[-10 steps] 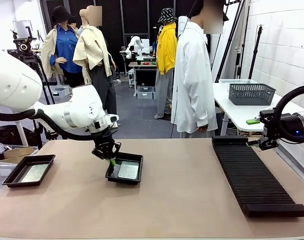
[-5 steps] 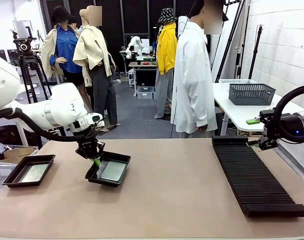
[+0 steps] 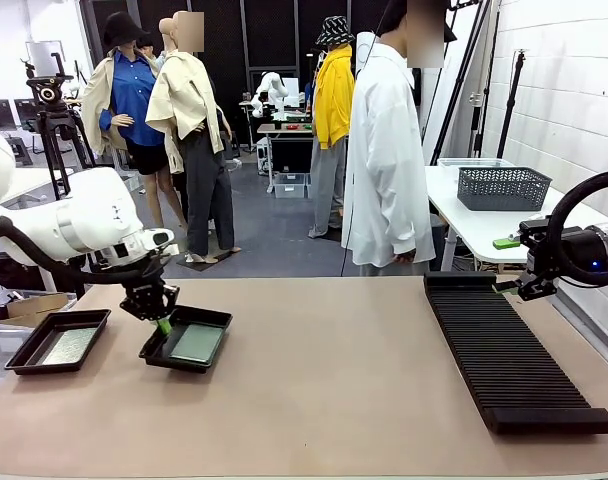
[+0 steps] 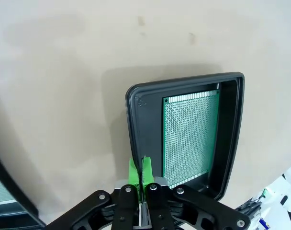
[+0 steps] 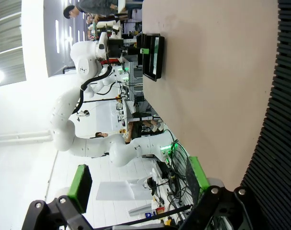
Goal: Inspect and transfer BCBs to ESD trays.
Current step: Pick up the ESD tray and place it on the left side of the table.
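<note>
Since a second ago the left pincer (image 3: 164,325) has dragged its ESD tray (image 3: 187,345) leftward over the counter (image 3: 334,400), nearer the second tray (image 3: 59,341). Its jaws are clamped on that tray's rim, and a green BCB (image 4: 191,136) lies flat inside, just beyond the fingertips. Well apart, the right pincer (image 5: 136,179) stands wide apart, holding nothing, beside the black slotted rack (image 3: 504,355).

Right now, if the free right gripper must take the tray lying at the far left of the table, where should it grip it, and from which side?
Probably by a raised rim. The left tray lies flat with a board covering its floor, so only the flared wall is free. Come from above and close the right gripper over the right-hand long rim.
</note>
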`<action>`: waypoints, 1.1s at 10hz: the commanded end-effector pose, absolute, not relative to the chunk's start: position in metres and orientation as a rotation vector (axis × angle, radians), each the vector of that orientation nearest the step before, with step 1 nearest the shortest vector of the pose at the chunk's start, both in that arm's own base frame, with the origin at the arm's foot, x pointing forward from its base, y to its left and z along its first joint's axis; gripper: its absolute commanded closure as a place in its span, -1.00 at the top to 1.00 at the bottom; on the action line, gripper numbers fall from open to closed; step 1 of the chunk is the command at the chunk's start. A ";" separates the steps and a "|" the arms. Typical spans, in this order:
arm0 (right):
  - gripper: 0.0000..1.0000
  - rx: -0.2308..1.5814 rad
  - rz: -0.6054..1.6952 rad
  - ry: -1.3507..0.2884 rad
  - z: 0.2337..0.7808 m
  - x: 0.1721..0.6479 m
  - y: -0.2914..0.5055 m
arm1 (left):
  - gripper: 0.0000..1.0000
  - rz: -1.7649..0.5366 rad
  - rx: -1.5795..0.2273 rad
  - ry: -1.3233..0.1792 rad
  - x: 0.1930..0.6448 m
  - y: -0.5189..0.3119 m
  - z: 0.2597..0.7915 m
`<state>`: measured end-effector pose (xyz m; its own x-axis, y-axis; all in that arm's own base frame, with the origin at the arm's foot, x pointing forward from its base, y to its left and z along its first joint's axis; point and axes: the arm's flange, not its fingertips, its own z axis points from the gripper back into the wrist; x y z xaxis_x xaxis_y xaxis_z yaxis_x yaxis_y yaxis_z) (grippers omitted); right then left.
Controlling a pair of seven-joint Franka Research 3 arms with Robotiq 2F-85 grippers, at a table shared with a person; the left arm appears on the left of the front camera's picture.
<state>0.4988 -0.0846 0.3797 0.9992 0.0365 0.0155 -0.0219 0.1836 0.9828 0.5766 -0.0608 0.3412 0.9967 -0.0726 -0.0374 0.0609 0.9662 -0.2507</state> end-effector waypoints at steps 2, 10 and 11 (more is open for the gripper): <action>1.00 1.380 0.039 0.007 0.380 0.498 -0.083 | -1.00 -0.040 -0.340 0.106 0.596 -0.028 0.340; 1.00 1.380 0.039 0.007 0.380 0.498 -0.083 | -1.00 0.020 -0.314 0.045 0.590 0.029 0.339; 1.00 1.380 0.039 0.007 0.380 0.498 -0.083 | -1.00 0.051 -0.308 0.036 0.588 0.031 0.336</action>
<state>0.4988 -0.0845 0.3798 0.9992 0.0366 0.0156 -0.0221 0.1836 0.9827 0.5981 0.0306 0.3376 0.9978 0.0119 -0.0647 -0.0308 0.9534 -0.3002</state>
